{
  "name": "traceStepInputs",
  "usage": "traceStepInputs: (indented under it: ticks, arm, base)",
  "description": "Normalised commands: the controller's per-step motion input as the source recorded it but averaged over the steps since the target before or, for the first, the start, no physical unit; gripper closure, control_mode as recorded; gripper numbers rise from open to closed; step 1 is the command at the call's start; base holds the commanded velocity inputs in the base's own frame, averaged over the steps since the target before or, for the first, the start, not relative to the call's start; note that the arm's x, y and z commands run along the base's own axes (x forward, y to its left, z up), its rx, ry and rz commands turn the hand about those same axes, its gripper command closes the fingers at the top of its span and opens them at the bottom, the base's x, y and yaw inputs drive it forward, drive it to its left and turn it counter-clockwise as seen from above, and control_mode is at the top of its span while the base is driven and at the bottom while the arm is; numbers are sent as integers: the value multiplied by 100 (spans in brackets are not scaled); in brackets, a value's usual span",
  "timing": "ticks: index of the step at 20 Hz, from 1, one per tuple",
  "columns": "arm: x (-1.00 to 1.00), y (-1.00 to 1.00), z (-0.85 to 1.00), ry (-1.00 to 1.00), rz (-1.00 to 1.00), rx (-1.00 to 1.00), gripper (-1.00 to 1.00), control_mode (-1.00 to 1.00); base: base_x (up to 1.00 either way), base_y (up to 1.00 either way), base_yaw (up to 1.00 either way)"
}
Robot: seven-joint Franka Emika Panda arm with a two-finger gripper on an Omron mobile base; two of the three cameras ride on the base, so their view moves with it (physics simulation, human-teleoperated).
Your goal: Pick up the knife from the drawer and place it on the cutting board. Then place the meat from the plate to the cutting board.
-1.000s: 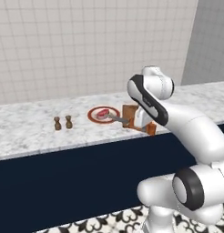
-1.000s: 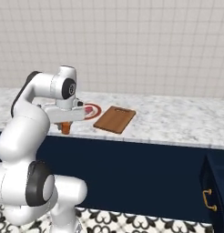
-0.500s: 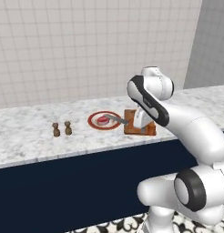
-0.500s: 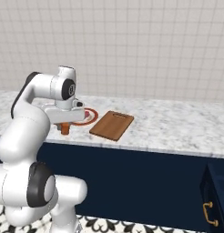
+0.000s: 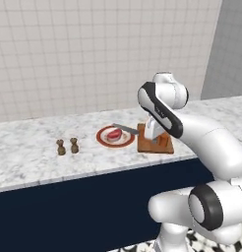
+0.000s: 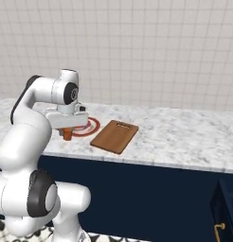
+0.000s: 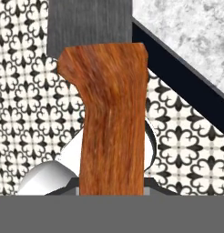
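My gripper [image 5: 160, 139] is shut on the knife and holds it in the air at the near side of the counter. The orange-brown handle [image 5: 165, 141] hangs below the hand, and the grey blade [image 5: 126, 129] points left, in line with the plate. In the hand view the knife handle [image 7: 114, 118] stands upright with the blade [image 7: 91, 25] above it and patterned floor behind. The red-rimmed plate [image 5: 102, 141] carries the red meat [image 5: 114, 134]. The brown cutting board [image 6: 114, 136] lies bare, right of the plate [image 6: 92, 126]. A corner of the navy drawer [image 6: 226, 208] juts out at lower right.
Two small brown shakers [image 5: 67, 146] stand on the marble counter [image 5: 24, 152] left of the plate. A tiled wall runs behind the counter and navy cabinet fronts [image 6: 151, 194] run below it. The counter's dark front edge [image 7: 186, 86] crosses the hand view.
Both base views have shifted, so the camera has moved: the drawer has slid toward the bottom edge. The counter things lie as before, and the gripper still holds the knife.
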Motion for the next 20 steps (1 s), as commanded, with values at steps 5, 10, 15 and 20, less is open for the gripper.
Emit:
traceStepInputs:
  ticks: [5, 10, 15, 20]
  arm:
    - [0, 0, 0, 0, 0, 0, 100, 100]
    - [0, 0, 0, 0, 0, 0, 100, 100]
    - [0, 0, 0, 0, 0, 0, 100, 100]
    - [0, 0, 0, 0, 0, 0, 100, 100]
  base:
    - [12, -11, 6]
    - [37, -19, 6]
    - [44, -27, 3]
    - [19, -27, 1]
